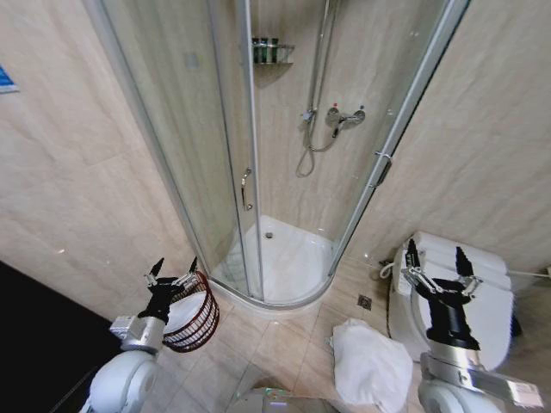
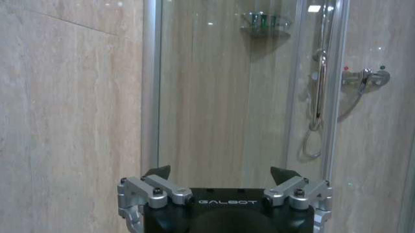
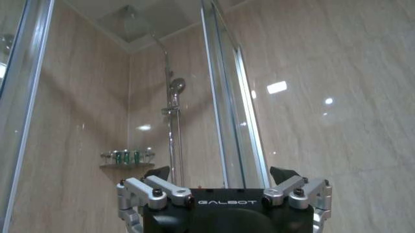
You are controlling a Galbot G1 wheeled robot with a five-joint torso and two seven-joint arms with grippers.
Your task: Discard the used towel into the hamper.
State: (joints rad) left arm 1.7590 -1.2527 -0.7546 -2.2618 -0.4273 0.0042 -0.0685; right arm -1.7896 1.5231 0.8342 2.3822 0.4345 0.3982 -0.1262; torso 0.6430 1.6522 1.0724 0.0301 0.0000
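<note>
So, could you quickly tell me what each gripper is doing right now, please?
Left gripper: open, empty, raised in front of the hamper.
Right gripper: open, empty, raised in front of the toilet.

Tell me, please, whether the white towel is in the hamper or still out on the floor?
Out. The white towel lies crumpled on the floor tiles beside the toilet, apart from the hamper standing left of the shower.
</note>
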